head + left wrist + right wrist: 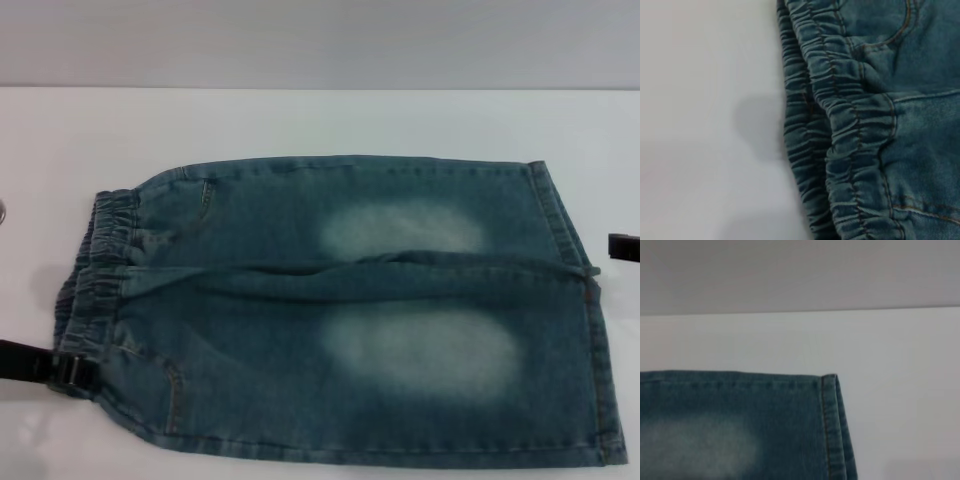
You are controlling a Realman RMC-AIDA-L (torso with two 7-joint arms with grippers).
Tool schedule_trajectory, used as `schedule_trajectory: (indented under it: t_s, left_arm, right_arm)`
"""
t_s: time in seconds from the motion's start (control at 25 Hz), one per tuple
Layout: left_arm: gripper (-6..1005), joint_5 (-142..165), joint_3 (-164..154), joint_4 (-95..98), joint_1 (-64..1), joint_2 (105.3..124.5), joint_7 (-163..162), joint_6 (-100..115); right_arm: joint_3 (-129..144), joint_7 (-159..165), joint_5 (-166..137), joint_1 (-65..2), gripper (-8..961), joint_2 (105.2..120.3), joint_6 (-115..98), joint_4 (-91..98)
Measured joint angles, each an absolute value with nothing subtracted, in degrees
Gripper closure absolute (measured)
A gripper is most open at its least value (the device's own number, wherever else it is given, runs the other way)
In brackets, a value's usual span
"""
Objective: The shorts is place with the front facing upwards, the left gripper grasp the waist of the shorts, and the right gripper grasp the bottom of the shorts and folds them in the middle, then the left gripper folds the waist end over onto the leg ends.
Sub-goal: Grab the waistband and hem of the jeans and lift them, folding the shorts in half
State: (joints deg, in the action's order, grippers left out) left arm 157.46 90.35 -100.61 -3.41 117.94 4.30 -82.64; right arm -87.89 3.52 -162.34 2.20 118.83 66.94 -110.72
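Observation:
The denim shorts [350, 300] lie flat on the white table [320, 120], front side up. The waist of the shorts [95, 270], a ruffled elastic band, is at the left. The bottom of the shorts [575, 260], two straight hemmed leg ends, is at the right. My left gripper [68, 370] sits at the near end of the waist, touching or just beside the band. The left wrist view shows the gathered waist [840, 130] up close. My right gripper [624, 246] shows only as a black tip right of the hems, apart from them. The right wrist view shows the far hem corner [832, 430].
The bare white table [700, 100] surrounds the shorts on the left, far and right sides. A small grey object [2, 210] peeks in at the left edge. A pale wall [800, 270] rises behind the table's far edge.

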Motion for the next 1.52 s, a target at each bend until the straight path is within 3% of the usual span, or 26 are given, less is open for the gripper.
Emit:
schedule_trajectory:
  t_s: [0.88,1.52]
  left_arm:
    - [917,157.70,90.35,-101.15,-5.97,117.95,3.98,-84.41]
    - [965,157.67,90.35,-101.25,-6.62,117.95,3.87,-84.49]
  right_arm:
    - [-82.52,4.80,-163.93,1.46,213,118.89,81.81,-111.52]
    - [-77.29,6.42,-164.13,1.82,213,118.94,83.90,-110.01]
